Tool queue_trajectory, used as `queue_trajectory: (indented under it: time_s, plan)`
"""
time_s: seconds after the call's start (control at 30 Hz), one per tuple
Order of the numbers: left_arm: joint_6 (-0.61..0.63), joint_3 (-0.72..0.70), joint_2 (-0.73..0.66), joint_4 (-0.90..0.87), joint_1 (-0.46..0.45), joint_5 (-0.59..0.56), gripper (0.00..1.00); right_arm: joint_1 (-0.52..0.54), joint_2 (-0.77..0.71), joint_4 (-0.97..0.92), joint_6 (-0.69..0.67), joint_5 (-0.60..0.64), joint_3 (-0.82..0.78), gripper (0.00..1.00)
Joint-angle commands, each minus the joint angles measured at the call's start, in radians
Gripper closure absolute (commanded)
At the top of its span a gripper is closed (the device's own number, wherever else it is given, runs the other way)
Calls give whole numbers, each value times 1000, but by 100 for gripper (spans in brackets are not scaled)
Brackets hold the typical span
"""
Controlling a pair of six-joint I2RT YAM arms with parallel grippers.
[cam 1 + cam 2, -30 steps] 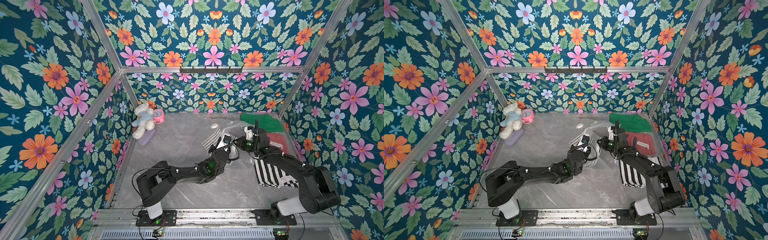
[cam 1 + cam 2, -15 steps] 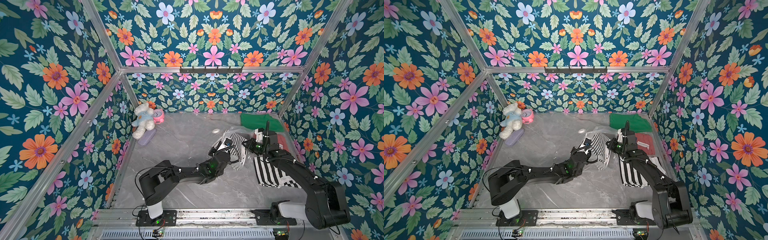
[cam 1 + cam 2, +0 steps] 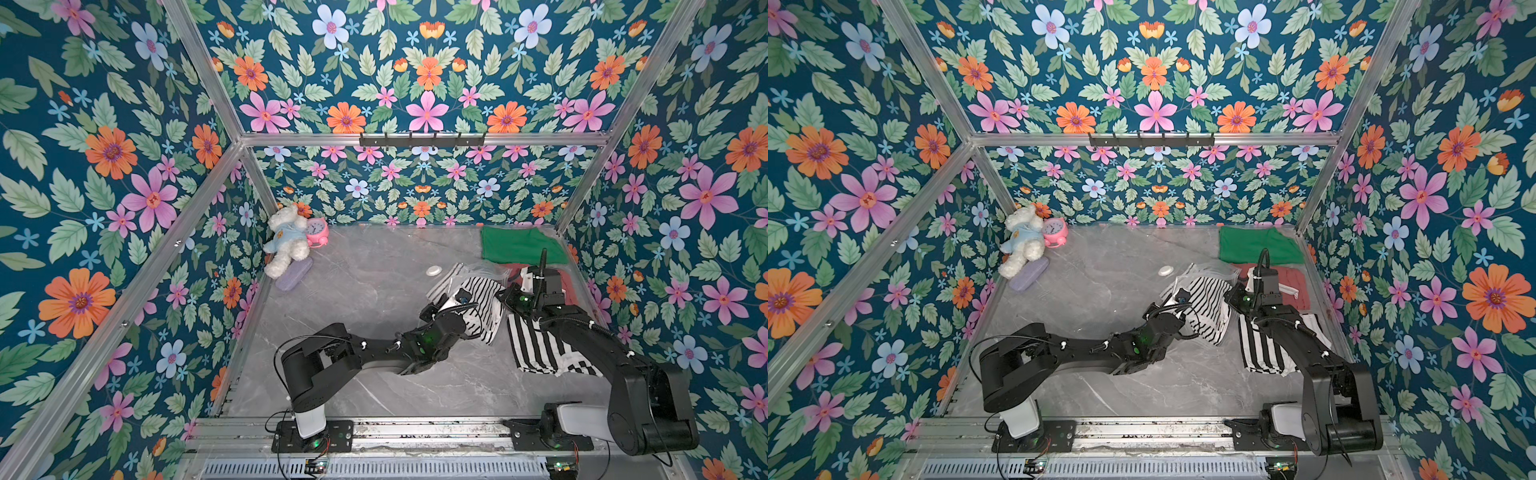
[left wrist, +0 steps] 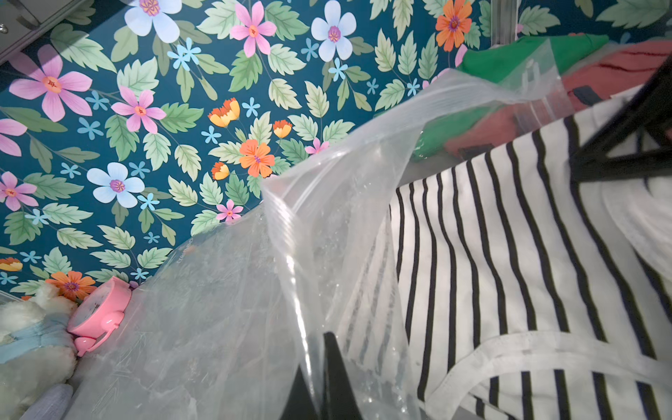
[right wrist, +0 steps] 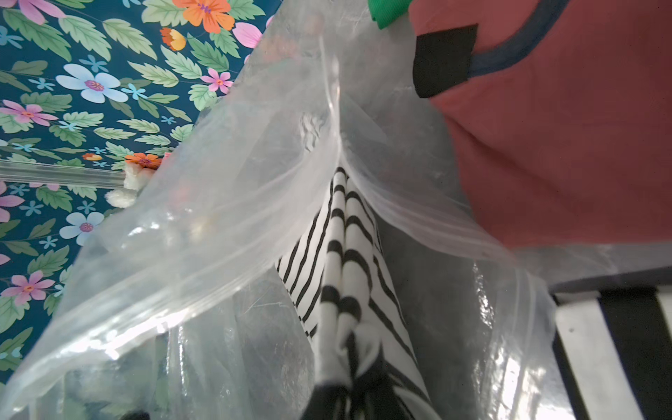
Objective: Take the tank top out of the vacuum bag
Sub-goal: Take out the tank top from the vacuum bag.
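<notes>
Tank top (image 5: 347, 254) looks soft, light, limp: right gripper (image 5: 338, 396) pinched shut on a bunched fold of it, left gripper (image 4: 316, 385) clamped on the slippery vacuum bag (image 4: 218, 309) film.

Both top views look steeply down on the whole table (image 3: 457, 395). Each wrist camera peers close past its jaws; both share the bag (image 4: 225, 309).

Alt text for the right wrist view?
The right gripper is shut on a bunched fold of the striped tank top, which runs through the open mouth of the vacuum bag. A red garment lies beside the bag.
</notes>
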Motion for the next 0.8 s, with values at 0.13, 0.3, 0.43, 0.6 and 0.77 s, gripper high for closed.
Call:
queue_trajectory:
  time_s: [0.13,0.3,0.43,0.6,0.77]
  plan:
    - [9,10,15,17,-2,-29,100,-1,25,63,33,38,-35,100]
    - [21,27,28,38,-1,-29,100,0,74,132,37,-5,-64,90]
    - [31,32,35,54,-1,-30,100,-1,93,149,26,21,-84,70]
    - [27,39,37,56,-1,-28,100,0,87,113,-17,86,-87,54]
    - [27,47,45,62,-1,-29,100,0,56,34,-58,168,-77,49]
